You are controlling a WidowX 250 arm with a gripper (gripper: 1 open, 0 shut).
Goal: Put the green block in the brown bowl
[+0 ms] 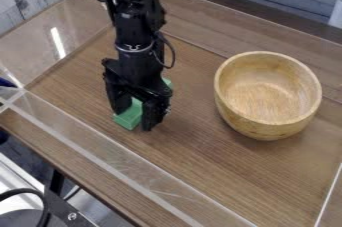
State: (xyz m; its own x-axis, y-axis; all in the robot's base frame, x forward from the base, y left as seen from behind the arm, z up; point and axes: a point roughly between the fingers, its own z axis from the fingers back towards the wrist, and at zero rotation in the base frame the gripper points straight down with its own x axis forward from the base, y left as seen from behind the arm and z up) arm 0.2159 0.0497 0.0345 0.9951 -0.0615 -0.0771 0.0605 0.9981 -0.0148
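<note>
The green block (pixel 128 120) lies on the wooden table, mostly covered by my gripper; only its lower end and a sliver near the wrist show. My black gripper (pixel 136 114) points straight down over it, open, with one finger on each side of the block and the fingertips at table level. I cannot tell whether the fingers touch the block. The brown bowl (pixel 269 94) stands upright and empty to the right, a hand's width from the gripper.
A clear acrylic wall (pixel 80 156) runs along the front and left of the table (pixel 201 171), with another clear edge at the far right. The arm rises from the gripper toward the upper left.
</note>
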